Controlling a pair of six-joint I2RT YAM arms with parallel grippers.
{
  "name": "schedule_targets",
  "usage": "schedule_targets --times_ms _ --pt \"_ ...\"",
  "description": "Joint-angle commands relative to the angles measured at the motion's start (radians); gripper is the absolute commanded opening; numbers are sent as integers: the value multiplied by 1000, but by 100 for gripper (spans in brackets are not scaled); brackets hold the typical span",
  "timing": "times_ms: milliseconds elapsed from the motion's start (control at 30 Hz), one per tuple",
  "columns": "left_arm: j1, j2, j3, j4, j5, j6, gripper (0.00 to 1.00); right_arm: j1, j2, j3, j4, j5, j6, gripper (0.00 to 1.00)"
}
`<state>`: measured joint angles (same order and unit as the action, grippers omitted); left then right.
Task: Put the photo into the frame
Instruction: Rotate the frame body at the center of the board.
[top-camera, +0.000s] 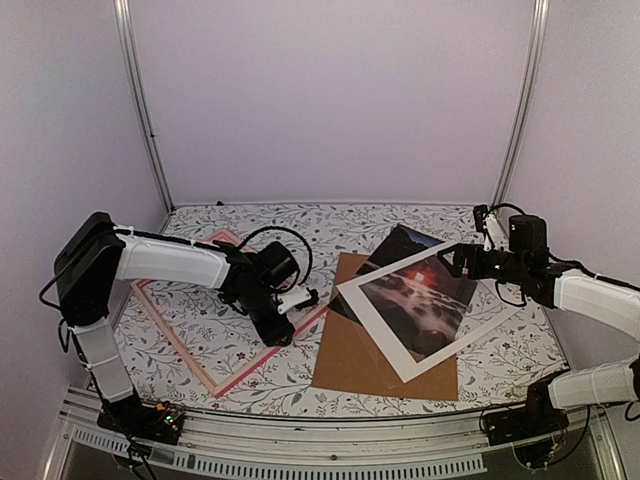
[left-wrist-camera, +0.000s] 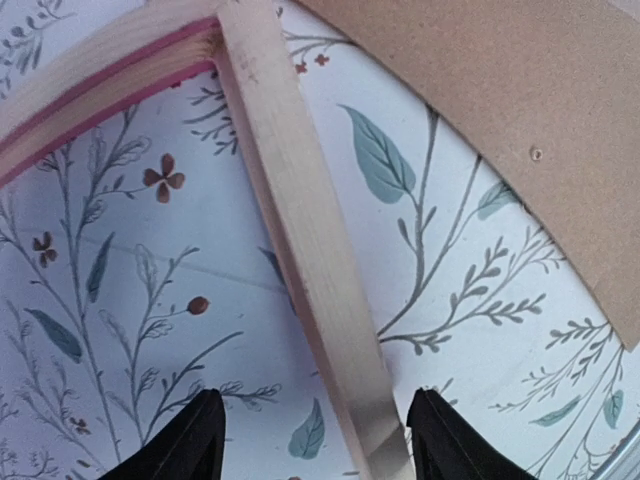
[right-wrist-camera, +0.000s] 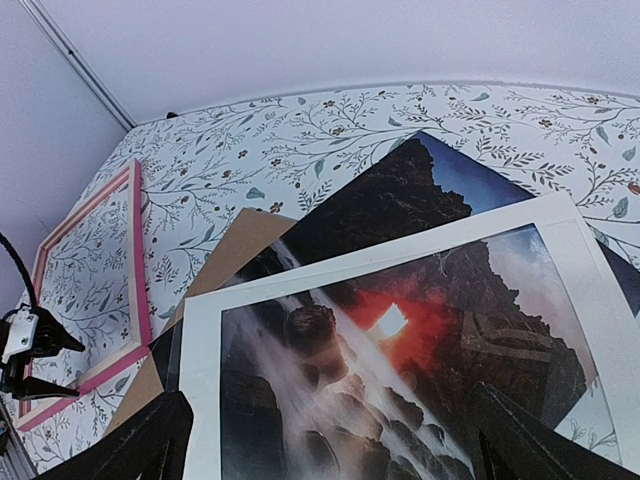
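The pink frame (top-camera: 255, 365) lies flat on the left of the table. My left gripper (top-camera: 300, 318) hovers low over its near right rail. In the left wrist view its jaws (left-wrist-camera: 320, 440) stand open astride a pale frame rail (left-wrist-camera: 300, 220), which runs closer to the right finger. The dark photo (top-camera: 420, 300) with its red sun lies mid-table under a white mat (top-camera: 463, 341), and one dark corner (right-wrist-camera: 400, 200) pokes out beyond it. My right gripper (top-camera: 455, 262) hangs wide open above the photo's far right, and nothing is between its fingers (right-wrist-camera: 150, 440).
A brown backing board (top-camera: 350, 360) lies under the photo and mat, its left edge close to the frame's corner (left-wrist-camera: 500, 90). The floral tablecloth (top-camera: 300, 225) covers the table. White walls and metal posts enclose the back and sides.
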<state>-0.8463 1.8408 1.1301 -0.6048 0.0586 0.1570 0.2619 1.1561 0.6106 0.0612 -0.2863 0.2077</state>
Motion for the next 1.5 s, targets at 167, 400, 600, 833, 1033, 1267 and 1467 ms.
schedule_targets --times_ms 167,400,600,833,1033,1267,1467 --pt "194 -281 -96 107 -234 -323 78 8 -11 -9 23 -7 10 99" --pt "441 -607 -364 223 -318 -607 99 11 9 -15 57 -42 24 99" --pt "568 -735 -493 214 -359 -835 100 14 20 -24 77 -54 33 99" --pt "697 -666 -515 135 -324 -986 100 15 46 -23 91 -71 39 99" --pt "755 -657 -575 177 -280 -1074 100 15 63 -20 96 -76 44 99" --pt "794 -643 -639 248 -275 -1108 97 16 90 -23 110 -83 45 99" --pt "802 -611 -677 327 -278 -1077 83 17 93 -25 112 -85 47 99"
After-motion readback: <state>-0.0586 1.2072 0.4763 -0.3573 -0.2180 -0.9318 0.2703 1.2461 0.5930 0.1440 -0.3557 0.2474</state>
